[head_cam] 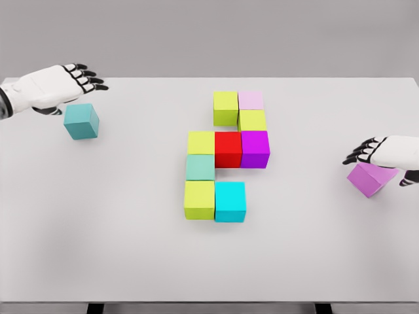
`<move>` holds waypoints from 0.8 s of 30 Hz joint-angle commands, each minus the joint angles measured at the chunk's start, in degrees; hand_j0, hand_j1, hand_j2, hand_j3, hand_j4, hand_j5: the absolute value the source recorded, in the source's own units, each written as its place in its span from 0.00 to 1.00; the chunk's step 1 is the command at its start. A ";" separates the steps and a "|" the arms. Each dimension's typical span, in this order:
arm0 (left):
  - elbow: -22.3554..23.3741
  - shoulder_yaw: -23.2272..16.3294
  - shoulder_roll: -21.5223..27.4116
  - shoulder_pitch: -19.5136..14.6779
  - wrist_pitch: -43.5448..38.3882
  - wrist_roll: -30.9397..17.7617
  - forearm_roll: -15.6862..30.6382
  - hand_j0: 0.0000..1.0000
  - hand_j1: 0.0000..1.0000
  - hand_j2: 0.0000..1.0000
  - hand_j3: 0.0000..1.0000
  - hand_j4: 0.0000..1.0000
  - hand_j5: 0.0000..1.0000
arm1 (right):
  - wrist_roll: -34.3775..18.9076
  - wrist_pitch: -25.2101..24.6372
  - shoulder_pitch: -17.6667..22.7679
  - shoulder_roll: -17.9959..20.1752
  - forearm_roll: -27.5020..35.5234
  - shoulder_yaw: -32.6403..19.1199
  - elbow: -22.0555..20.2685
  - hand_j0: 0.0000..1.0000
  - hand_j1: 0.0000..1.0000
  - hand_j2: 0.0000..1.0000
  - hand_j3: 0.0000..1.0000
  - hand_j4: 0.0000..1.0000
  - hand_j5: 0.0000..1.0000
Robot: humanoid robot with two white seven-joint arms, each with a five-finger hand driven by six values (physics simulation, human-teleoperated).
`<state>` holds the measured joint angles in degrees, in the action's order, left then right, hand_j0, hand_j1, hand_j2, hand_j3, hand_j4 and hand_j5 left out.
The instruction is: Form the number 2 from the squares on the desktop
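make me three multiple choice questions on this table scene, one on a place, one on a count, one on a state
1. Where is the teal cube?
A. by the left hand
B. inside the cluster
C. at the table's near edge

2. How many cubes form the joined cluster in the middle?
A. five
B. seven
C. nine

3. What is the right hand doing?
A. resting far from any cube
B. over the tilted violet cube, fingers spread
C. lifting the red cube

Answers:
1. A, it sits apart just below the left hand.
2. C, two on top, one under, three in the red cube row, one below, two at the bottom.
3. B, the violet cube lies tilted under its open fingers.
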<state>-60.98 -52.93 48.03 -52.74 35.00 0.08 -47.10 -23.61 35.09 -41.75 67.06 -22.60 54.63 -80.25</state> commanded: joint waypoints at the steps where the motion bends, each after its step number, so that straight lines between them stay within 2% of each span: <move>1: -0.02 -0.25 0.66 0.00 0.00 0.01 0.08 1.00 1.00 1.00 1.00 1.00 1.00 | -0.82 -0.09 0.00 -0.87 0.10 -0.05 1.15 1.00 1.00 1.00 1.00 1.00 1.00; 6: 0.24 -0.42 1.71 1.14 0.00 -2.45 -0.27 1.00 1.00 1.00 1.00 1.00 1.00 | -1.70 -0.09 -0.26 -2.02 0.10 -0.23 1.24 1.00 1.00 1.00 1.00 1.00 1.00; 9: 0.59 -0.95 1.63 1.14 0.00 -2.45 -0.36 1.00 1.00 1.00 1.00 1.00 1.00 | -3.02 -0.09 -0.26 -3.51 0.01 -0.14 1.94 1.00 1.00 1.00 1.00 1.00 1.00; 16: 0.77 -2.62 1.10 0.88 0.00 -2.45 -0.36 1.00 1.00 1.00 1.00 1.00 1.00 | -5.57 -0.09 -0.26 -3.60 -0.42 -0.05 1.59 0.97 0.97 0.97 0.97 0.97 0.97; 19: 0.86 -2.62 0.92 0.71 0.00 -2.45 -0.88 1.00 1.00 1.00 1.00 1.00 1.00 | -6.18 -0.09 -0.35 -3.42 -0.51 -0.23 1.42 0.81 0.81 0.81 0.81 0.81 0.81; 21: 0.95 -2.62 0.84 0.53 0.00 -2.45 -1.68 1.00 1.00 1.00 1.00 1.00 1.00 | -9.70 -0.09 -0.35 -3.42 -0.07 -0.84 1.41 0.60 0.60 0.60 0.60 0.60 0.60; 24: 2.17 -2.71 -0.04 0.44 0.00 -2.54 -1.77 1.00 1.00 1.00 1.00 1.00 1.00 | -9.96 -0.09 -0.35 -3.34 0.36 -0.93 1.15 0.60 0.60 0.60 0.60 0.60 0.60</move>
<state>-59.37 -55.70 48.40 -52.30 35.02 -2.46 -48.90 -32.31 34.17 -42.10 63.59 -20.83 53.48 -79.01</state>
